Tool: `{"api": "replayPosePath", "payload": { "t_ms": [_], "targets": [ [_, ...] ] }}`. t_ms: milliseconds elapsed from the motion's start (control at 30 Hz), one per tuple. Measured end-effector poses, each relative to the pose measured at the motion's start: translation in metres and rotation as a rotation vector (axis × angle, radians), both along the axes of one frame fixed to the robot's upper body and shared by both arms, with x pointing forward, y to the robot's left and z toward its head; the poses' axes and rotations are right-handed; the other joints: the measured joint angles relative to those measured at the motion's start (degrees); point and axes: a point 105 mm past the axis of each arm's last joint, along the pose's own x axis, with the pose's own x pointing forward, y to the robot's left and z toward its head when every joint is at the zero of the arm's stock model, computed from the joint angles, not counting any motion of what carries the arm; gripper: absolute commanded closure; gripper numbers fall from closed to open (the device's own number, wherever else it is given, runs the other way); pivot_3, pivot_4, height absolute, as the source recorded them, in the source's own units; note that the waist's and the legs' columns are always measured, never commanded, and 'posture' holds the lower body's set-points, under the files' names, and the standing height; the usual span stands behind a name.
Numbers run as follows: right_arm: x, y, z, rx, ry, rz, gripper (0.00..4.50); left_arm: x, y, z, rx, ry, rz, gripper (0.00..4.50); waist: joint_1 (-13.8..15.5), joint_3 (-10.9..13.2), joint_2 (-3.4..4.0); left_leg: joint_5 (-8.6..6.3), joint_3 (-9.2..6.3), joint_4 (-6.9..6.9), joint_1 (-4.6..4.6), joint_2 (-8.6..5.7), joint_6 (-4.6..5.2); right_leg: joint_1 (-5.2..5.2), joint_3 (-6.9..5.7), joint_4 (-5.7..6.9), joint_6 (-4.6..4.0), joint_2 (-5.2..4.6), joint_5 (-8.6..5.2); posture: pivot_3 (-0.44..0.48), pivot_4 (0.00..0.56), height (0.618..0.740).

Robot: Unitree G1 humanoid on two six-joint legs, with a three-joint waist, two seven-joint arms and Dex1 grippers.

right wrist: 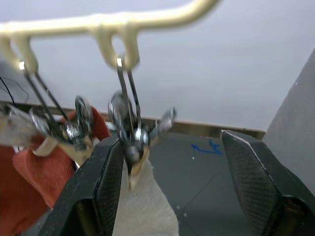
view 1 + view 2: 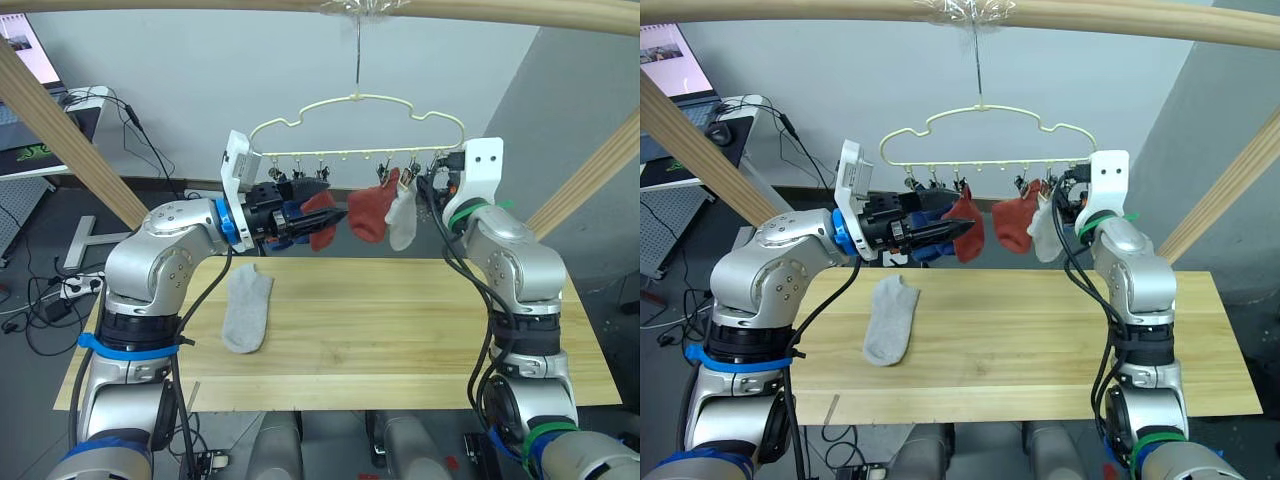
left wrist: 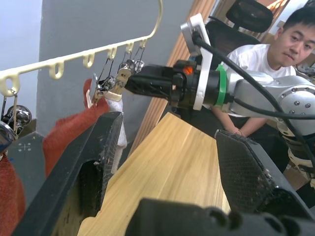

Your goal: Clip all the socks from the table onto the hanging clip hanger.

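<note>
The hanger [image 2: 355, 125] hangs by its metal hook from a wooden beam [image 2: 500, 12] above the counter [image 2: 400, 330], with a row of metal clips [image 2: 322, 168] along its lower edge. Clipped socks hang from it: a blue sock [image 2: 925, 225] and a red sock [image 2: 322, 220] toward the robot's left, then a second red sock [image 2: 370, 212] and a grey sock [image 2: 403, 220] side by side toward the right. One more grey sock [image 2: 246, 305] lies flat on the counter's left half, well apart from the hanger. The left gripper [image 2: 318, 222] is raised at the left-hand red sock; in the left wrist view its fingers [image 3: 93, 162] stand wide apart with nothing between them, red fabric just beside one finger. The right gripper [image 1: 172, 177] is up at the hanger's right end, its fingers [image 1: 251, 182] spread wide and holding nothing, one finger close against the clip [image 1: 130, 132] that grips the grey sock's top. A person [image 3: 268, 49] in a white shirt sits behind the counter in the left wrist view. A laptop [image 2: 25, 50] stands on a desk at far left; its screen text is too small to read, and no brand or label is legible anywhere.
</note>
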Motion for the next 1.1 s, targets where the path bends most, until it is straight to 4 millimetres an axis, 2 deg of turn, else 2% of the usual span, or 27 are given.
{"api": "replayPosePath", "payload": {
  "t_ms": [433,467,533,633,867,1100],
  "targets": [
    [0.009,0.003,0.002,0.007,-0.008,0.006,1.31,0.000,0.001,0.000,-0.006,0.004,0.007,1.08,0.1,0.1,0.02,0.00,0.00,-0.33,0.00,0.00,0.00,-0.07,-0.04,-0.15,-0.06,0.00,0.03,0.095,0.275,0.740],
    [0.009,0.004,0.002,0.006,-0.008,0.006,1.69,0.001,0.001,0.000,-0.006,0.005,0.011,1.08,0.1,0.1,0.02,0.00,0.00,-0.35,0.00,0.00,0.00,-0.07,-0.04,-0.17,-0.06,0.00,0.03,0.095,0.275,0.740],
    [0.009,0.006,0.005,0.003,-0.014,0.011,2.16,0.001,0.002,-0.001,-0.006,0.005,0.016,1.08,0.1,0.1,0.03,0.00,0.01,-0.39,0.00,0.00,0.00,-0.07,-0.04,-0.21,-0.06,0.00,0.03,0.095,0.275,0.740],
    [0.010,0.010,0.011,-0.002,-0.027,0.022,2.16,0.001,0.002,-0.001,-0.007,0.006,0.020,1.08,0.1,0.1,0.03,0.00,0.00,-0.45,0.00,0.01,0.00,-0.07,-0.06,-0.29,-0.06,0.00,0.03,0.095,0.275,0.740],
    [0.011,0.014,0.008,0.003,-0.012,0.027,2.16,0.001,0.003,-0.003,-0.007,0.012,0.024,1.08,0.2,0.1,0.03,0.00,0.01,-0.47,-0.03,0.01,0.00,-0.06,-0.06,-0.39,-0.07,-0.01,0.03,0.096,0.283,0.740],
    [0.014,0.019,0.018,0.007,-0.029,0.033,2.16,0.002,0.003,-0.003,-0.008,0.013,0.031,1.08,0.2,0.3,0.14,0.00,0.01,-0.48,-0.03,0.01,0.00,-0.07,-0.06,-0.39,-0.06,-0.01,0.03,0.099,0.285,0.740]
  ]
}}
